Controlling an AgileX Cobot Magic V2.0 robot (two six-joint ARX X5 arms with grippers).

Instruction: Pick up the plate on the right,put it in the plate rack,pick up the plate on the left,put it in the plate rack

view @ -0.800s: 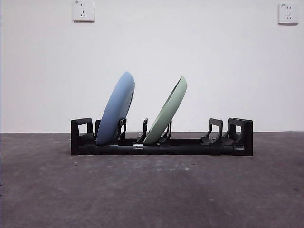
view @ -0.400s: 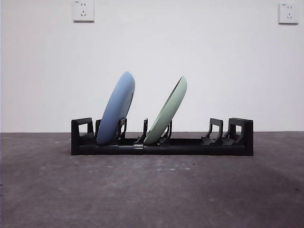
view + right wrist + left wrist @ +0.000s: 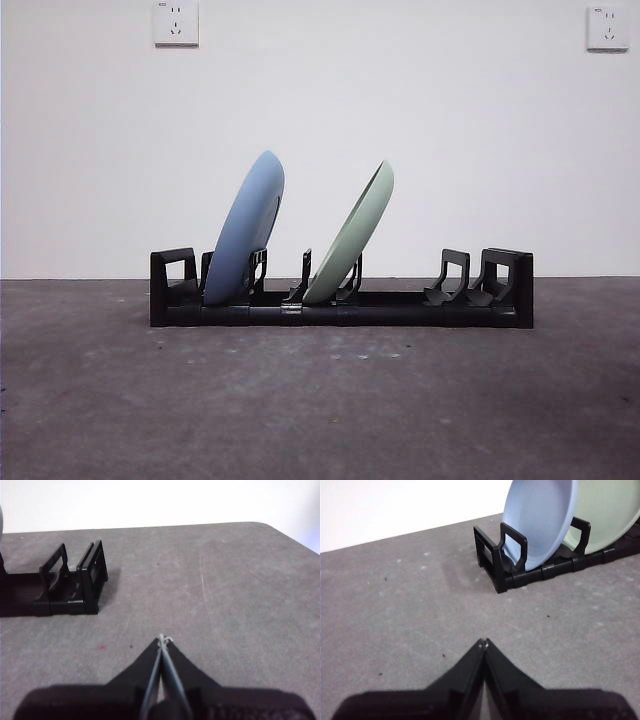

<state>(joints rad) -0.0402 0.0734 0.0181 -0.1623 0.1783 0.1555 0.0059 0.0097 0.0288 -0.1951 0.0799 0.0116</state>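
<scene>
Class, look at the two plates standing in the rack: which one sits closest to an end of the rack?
The blue plate. It stands right beside the end loop of the rack, while the green plate sits near the middle.

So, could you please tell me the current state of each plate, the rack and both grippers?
Round light blue plate: standing in the rack's left end, leaning right.
Round pale green plate: standing in a middle slot, leaning right.
Long black plastic plate rack: flat on the table, right-end slots unfilled.
Left gripper: shut, holding nothing, away from the rack.
Right gripper: shut, holding nothing, away from the rack.
</scene>
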